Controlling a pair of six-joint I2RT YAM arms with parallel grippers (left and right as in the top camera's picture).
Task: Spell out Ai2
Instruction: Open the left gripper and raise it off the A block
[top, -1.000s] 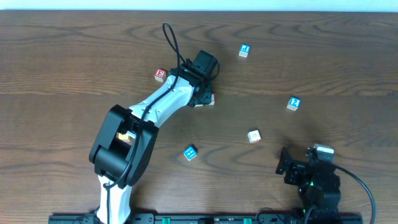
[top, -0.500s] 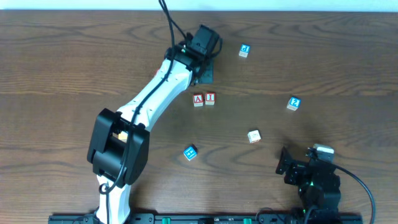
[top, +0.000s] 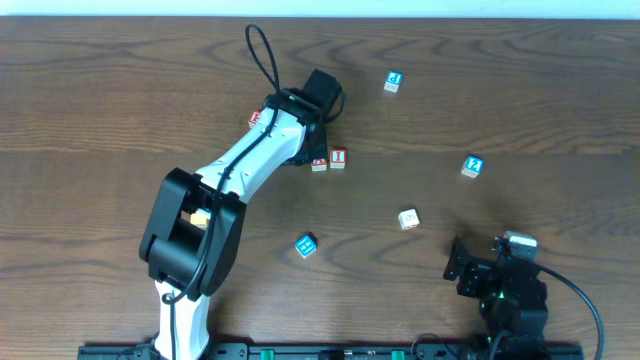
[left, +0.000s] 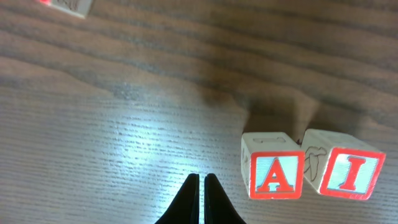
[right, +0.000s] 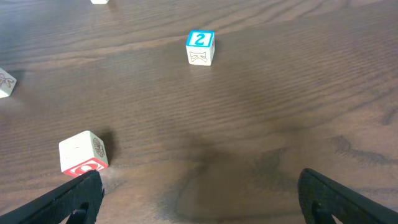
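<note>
A block (left: 273, 175), I block (left: 348, 173) paired; my left claw (left: 202, 186) clenched, empty. Next: 2 block (right: 200, 45) on table's right side; right claw (right: 199, 193) released.

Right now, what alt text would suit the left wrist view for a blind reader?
The A block and I block, wooden with red letters, stand side by side on the wood table, right of centre. The left gripper, shut and empty, pokes in from the bottom edge; a third block is cut off at top left.
</note>
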